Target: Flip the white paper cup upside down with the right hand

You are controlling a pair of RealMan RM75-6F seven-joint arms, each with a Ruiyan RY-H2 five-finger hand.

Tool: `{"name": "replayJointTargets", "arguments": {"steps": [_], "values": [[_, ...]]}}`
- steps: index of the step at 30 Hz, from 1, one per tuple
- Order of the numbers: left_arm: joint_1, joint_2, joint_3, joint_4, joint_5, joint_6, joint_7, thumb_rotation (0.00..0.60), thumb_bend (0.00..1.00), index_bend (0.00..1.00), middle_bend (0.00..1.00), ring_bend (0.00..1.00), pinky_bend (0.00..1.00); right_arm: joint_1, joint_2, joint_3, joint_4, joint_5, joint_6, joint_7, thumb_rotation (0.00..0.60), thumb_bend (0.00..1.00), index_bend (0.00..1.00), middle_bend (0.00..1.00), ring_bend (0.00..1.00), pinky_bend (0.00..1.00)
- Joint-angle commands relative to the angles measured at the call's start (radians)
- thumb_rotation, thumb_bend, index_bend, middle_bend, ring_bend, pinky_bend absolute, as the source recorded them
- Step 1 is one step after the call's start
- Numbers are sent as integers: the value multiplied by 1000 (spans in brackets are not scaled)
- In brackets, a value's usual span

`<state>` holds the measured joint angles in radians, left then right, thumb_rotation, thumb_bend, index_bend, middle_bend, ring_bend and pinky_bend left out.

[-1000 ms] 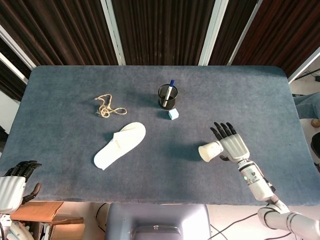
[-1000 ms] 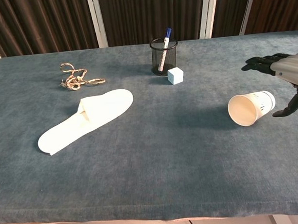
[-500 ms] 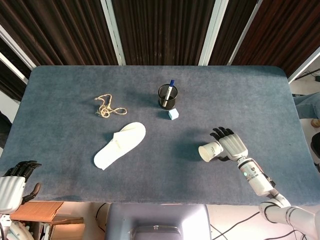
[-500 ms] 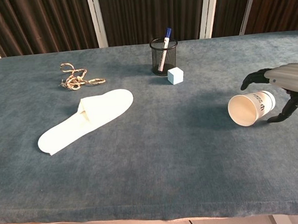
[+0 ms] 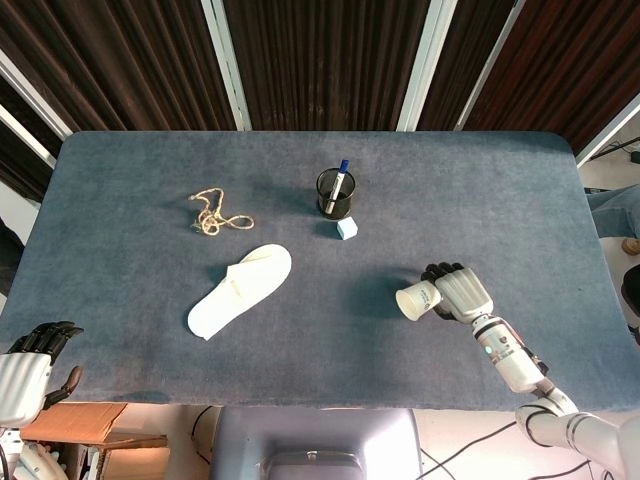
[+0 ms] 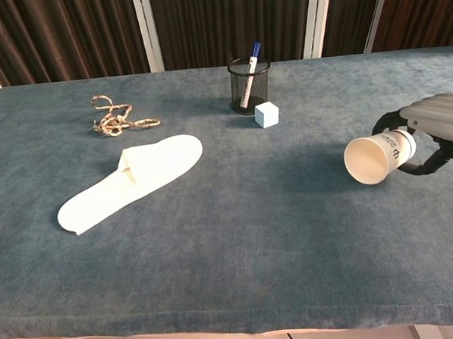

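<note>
Since a second ago the right hand (image 5: 458, 291) has curled its fingers, then straight and spread above the paper cup (image 5: 419, 300), down around the cup's base, and the cup has lifted a little in the chest view (image 6: 379, 155), its shadow now apart from it on the table (image 5: 120, 250). That hand lies palm down with its back up, fingers and thumb clamped on the closed end of the cup, forearm running off toward five o'clock in the head view. One cup: it lies on its side with the open mouth facing nine o'clock, at about four o'clock from the table's middle. The left hand (image 5: 30, 358) hangs over the table's near left corner at eight o'clock, holding nothing, its dark fingers side by side and only slightly bent. One white slipper (image 5: 240, 290) lies left of centre with its toe toward one o'clock, one tangle of string (image 5: 213, 213) sits at ten o'clock, one mesh pen holder (image 5: 335, 193) with one pen (image 5: 338, 179) stands near twelve o'clock, and one small white cube (image 5: 347, 228) sits just beside the holder
</note>
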<state>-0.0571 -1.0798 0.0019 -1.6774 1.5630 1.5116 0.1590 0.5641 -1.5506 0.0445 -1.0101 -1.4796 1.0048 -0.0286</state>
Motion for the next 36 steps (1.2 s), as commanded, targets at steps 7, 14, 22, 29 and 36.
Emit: {"name": "replayJointTargets", "arguments": {"steps": [7, 14, 22, 29, 36], "values": [[0, 0, 2, -1, 3, 0, 0, 600, 349, 291, 219, 197, 344, -19, 3, 6, 0, -124, 257, -448, 600, 647, 554, 367, 313, 450], [-1, -1, 1, -3, -1, -4, 6, 600, 349, 291, 219, 197, 344, 27, 15, -38, 23, -235, 238, -821, 600, 647, 542, 367, 298, 416], [0, 2, 2, -3, 2, 0, 0, 600, 350, 291, 219, 197, 344, 69, 18, -48, 24, -281, 183, -1018, 600, 646, 520, 367, 270, 385], [-1, 1, 2, -2, 1, -4, 2, 600, 349, 291, 218, 197, 345, 87, 13, -39, 22, -293, 164, -1120, 600, 646, 479, 367, 239, 358], [1, 3, 1, -2, -4, -3, -4, 600, 348, 291, 218, 197, 344, 76, -6, -16, -25, -246, 123, -1238, 600, 561, 372, 299, 149, 278]]}}
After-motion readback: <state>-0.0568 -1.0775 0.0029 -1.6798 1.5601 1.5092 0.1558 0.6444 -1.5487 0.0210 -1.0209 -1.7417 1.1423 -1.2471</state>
